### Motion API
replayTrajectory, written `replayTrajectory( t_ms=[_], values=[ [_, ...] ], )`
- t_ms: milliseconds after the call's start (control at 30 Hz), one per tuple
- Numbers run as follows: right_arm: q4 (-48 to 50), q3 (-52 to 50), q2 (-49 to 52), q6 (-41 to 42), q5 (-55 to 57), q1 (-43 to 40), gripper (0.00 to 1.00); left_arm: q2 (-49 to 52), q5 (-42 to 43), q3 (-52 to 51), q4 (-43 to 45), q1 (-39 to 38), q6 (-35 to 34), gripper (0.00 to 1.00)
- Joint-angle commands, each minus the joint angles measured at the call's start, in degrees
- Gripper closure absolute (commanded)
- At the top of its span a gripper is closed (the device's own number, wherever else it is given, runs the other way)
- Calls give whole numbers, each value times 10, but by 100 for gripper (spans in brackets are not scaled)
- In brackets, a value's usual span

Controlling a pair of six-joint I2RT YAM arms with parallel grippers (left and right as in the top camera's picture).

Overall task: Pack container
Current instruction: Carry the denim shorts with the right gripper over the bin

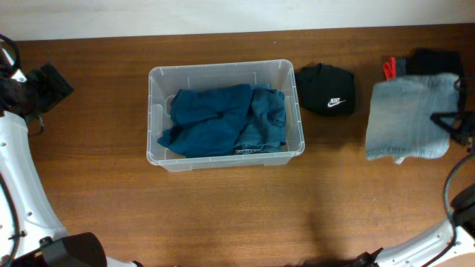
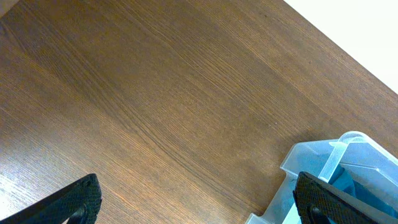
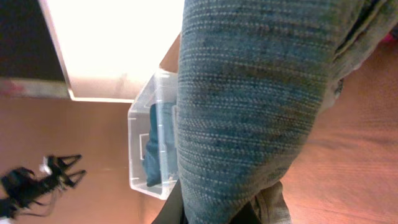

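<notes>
From my overhead feed, the container (image 1: 223, 68) sat on the table (image 1: 223, 222) a little left of centre, mouth up. Its long axis ran left to right, parallel with the table's far edge, and its short walls faced the two arms. A teal garment (image 1: 211, 119) lay crumpled inside and covered most of the floor.

The left gripper (image 2: 199, 208) was spread wide with nothing between its fingers. It hung over bare wood near the container's left end, and one corner of the bin showed at the lower right of its wrist view.

The right gripper (image 1: 454, 124) was clenched on a grey-blue denim cloth (image 1: 407, 119) at the table's right edge, well apart from the container. On the right wrist feed the cloth filled most of the frame, with the bin visible past it.

A folded black garment (image 1: 325, 90) lay just beside the container's right short wall. I could not tell whether it touched the rim. A red item (image 1: 389, 69) lay behind the cloth near the far edge.

Open wood stretched along the whole near side of the container and across the gap to the left arm. The right side was crowded by the black garment and the cloth.
</notes>
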Motion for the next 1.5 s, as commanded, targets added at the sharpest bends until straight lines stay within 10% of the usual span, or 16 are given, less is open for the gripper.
replayTrajectory(
  t_ms=[0,500,800,1467],
  values=[
    [-5,44,-82,30,-61,40,96,6,-3,-3,0,2,-3,1],
    [166,146,-158,362,-59,377,96,6,-3,-3,0,2,-3,1],
    [431,146,-153,714,278,642,96,6,-3,-3,0,2,-3,1],
    [536,145,3,872,428,879,97,6,-3,-3,0,2,-3,1]
  ],
)
